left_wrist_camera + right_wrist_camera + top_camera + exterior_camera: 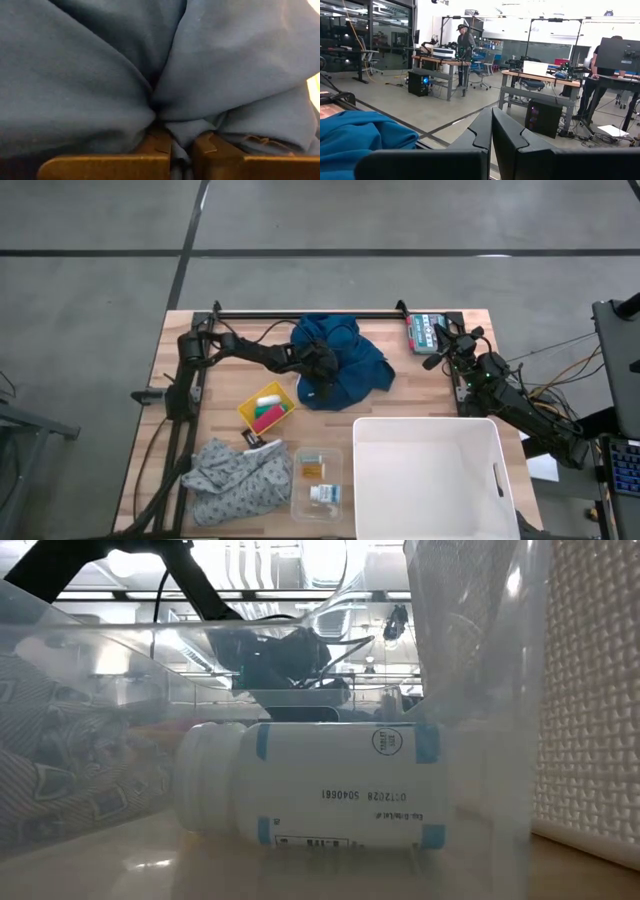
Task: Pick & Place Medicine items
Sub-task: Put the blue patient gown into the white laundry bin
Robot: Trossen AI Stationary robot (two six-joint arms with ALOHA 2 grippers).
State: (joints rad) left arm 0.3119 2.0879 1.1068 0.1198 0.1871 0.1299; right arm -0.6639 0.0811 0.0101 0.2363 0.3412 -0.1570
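Note:
A white medicine item with blue print (325, 494) (320, 785) lies on its side in a clear container (300, 505). A small orange item (312, 469) lies in the same container, toward the far side. My left gripper (318, 375) (181, 150) is at the heaped blue cloth (350, 360) in the table's far middle and is shut on it. My right gripper (438, 348) (491, 135) hovers shut over the far right corner, beside a green-and-white box (422, 330), touching nothing. My left gripper pinches a bunched fold of the blue cloth (180, 131) between its two fingers (155, 145). It reaches in from the table's left side. The rest of the cloth lies heaped on the table around the fingers.
A large white bin (430, 475) fills the near right. A yellow tray (250, 412) with small items sits in the middle, and a grey patterned cloth (240, 480) lies at the near left. A black rail (300, 313) runs along the far edge. People stand in the room beyond.

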